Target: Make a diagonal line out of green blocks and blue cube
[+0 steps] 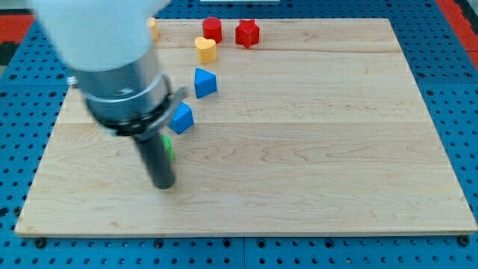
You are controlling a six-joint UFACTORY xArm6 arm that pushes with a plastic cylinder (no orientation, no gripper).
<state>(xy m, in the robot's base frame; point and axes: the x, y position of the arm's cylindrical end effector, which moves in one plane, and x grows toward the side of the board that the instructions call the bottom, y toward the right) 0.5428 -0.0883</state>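
My tip [163, 184] rests on the wooden board [299, 149] at the view's lower left. A green block [169, 148] sits right behind the rod and is mostly hidden by it; its shape cannot be made out. A blue cube [181, 118] lies just above and to the right of it. A blue triangular block [205, 82] lies further up and to the right. These three run in a slanted row toward the view's top right. No second green block shows; the arm hides much of the view's upper left.
A yellow heart-shaped block [205, 49] sits above the blue triangular block. A red cylinder [213, 30] and a red star-shaped block [247, 33] stand near the top edge. A yellow block [153, 29] peeks out beside the arm.
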